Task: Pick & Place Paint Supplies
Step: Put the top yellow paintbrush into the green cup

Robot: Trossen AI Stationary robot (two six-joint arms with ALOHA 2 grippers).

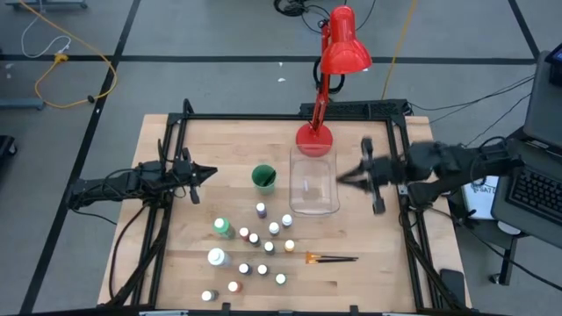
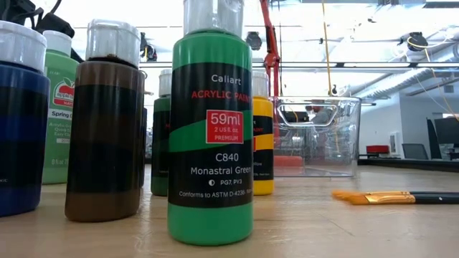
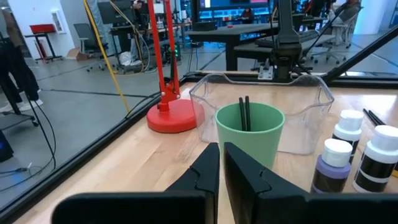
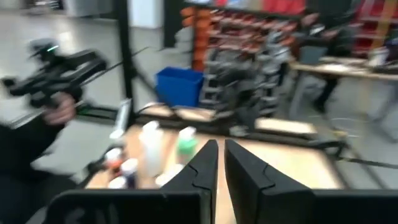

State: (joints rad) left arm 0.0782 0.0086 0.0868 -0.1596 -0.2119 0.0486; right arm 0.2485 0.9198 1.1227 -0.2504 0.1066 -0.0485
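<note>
Left tool (image 1: 209,172) hovers at the table's (image 1: 176,272) left side, fingers together, holding nothing. Rightward: one green cup (image 1: 263,178) with two dark brush handles inside, roughly fourteen white-capped paint bottles (image 1: 255,239) standing clustered — two larger — then loose brushes (image 1: 329,258). One empty clear bin (image 1: 313,182) stands just beside the cup; right tool (image 1: 342,178) hovers beside it, fingers together, empty.

Fourteen white-capped paint bottles (image 1: 254,239) stand on the table — two larger. Two brushes (image 1: 331,258) lie flat, two more in one green cup (image 1: 263,178) — plus one clear bin (image 1: 313,182), one red lamp (image 1: 338,61).
</note>
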